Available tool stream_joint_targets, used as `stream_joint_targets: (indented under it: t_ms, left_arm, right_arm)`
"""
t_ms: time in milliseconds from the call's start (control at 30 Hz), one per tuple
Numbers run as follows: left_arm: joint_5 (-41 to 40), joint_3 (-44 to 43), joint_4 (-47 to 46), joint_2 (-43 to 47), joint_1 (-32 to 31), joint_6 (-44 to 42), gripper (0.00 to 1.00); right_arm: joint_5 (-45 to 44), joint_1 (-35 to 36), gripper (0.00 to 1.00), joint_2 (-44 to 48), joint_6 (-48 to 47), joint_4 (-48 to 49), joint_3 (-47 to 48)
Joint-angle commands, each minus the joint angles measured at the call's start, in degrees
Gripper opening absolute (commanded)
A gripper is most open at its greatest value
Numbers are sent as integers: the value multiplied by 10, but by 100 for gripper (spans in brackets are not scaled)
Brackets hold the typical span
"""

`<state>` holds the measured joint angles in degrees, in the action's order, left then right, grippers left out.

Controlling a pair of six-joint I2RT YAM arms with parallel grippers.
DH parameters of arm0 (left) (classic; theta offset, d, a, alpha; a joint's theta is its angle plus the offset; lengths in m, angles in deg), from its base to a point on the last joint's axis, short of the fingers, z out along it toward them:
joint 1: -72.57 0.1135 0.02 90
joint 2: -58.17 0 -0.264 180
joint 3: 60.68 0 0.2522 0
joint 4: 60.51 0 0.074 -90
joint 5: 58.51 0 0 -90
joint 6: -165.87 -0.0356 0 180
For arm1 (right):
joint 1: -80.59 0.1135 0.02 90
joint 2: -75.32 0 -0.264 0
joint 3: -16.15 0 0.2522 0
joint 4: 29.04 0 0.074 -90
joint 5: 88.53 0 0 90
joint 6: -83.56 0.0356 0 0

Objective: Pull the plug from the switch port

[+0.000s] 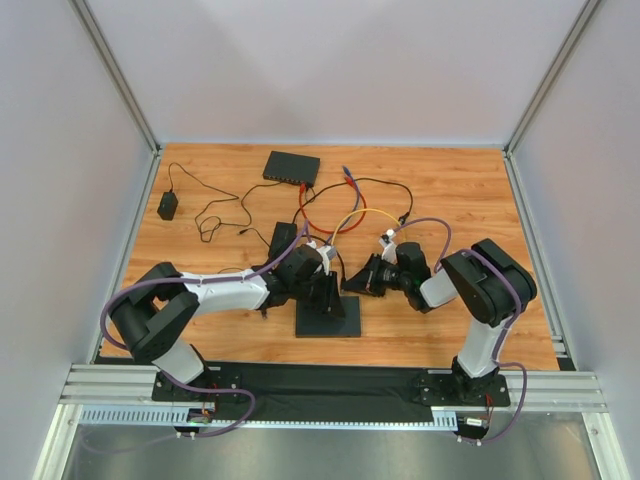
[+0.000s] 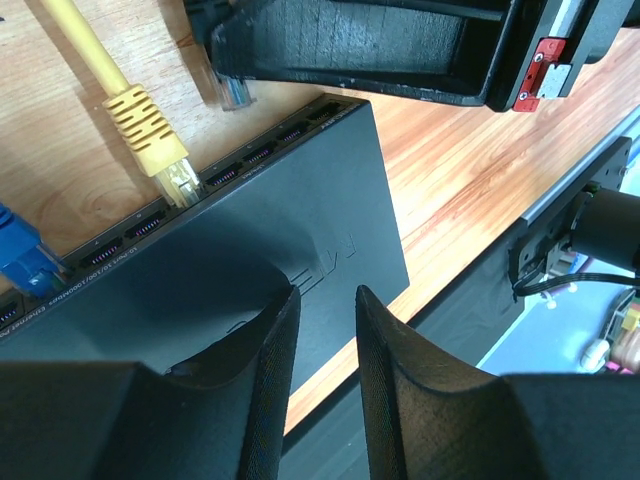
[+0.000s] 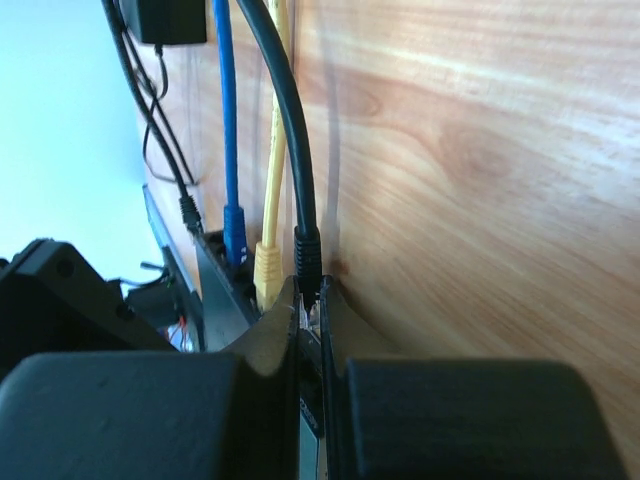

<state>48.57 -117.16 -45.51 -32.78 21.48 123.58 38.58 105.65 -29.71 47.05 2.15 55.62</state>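
Pulling step, judged near its end. Item: black plug (image 3: 307, 258), centre of the right wrist view, clamped between the right gripper's (image 3: 308, 300) fingers. Its clear tip seems just free of the switch (image 2: 250, 260) port row. Left gripper (image 2: 325, 310), low centre, fingers a slit apart, holding nothing, set over the switch top. Next: draw straight back, clear of the neighbouring yellow plug (image 2: 150, 125).

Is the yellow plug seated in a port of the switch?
Yes, in the left wrist view the yellow plug has its clear tip pushed into a port on the front edge of the black switch.
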Motion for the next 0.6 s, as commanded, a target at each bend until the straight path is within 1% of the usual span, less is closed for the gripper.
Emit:
stream_joint_targets:
  t_ms: [0, 100, 200, 267, 333, 367, 433, 467, 500, 533, 567]
  left_arm:
    - [-50, 42, 85, -60, -5, -17, 39]
    - [-43, 47, 74, -57, -6, -17, 39]
    - [-40, 47, 77, -41, -6, -23, 40]
    - [-38, 43, 90, -7, -6, -29, 43]
    - [-39, 38, 100, 28, -6, -31, 48]
    - [-40, 33, 118, 72, -6, -36, 50]
    - [-56, 5, 150, 116, -6, -42, 57]
    - [-65, -10, 190, 157, -6, -48, 60]
    - [-78, -27, 214, 176, -6, -57, 62]
    - [-99, -60, 237, 211, -6, -63, 66]
    - [-110, -77, 276, 229, -6, -70, 68]
  right_arm:
    - [-92, 6, 0, 23, -23, -17, -2]
    - [-82, 7, 0, 28, -24, -28, 14]
    - [-84, 8, 0, 48, -33, -96, 42]
    - [-87, 7, 0, 70, -35, -156, 59]
    - [-85, 7, 0, 94, -32, -185, 67]
    - [-88, 6, 0, 100, -33, -196, 78]
    - [-86, 6, 0, 113, -37, -220, 91]
    - [-83, 5, 0, 115, -42, -227, 97]
    - [-80, 6, 0, 120, -45, -233, 112]
    - [-77, 6, 0, 122, -47, -246, 116]
    - [-75, 6, 0, 126, -55, -253, 121]
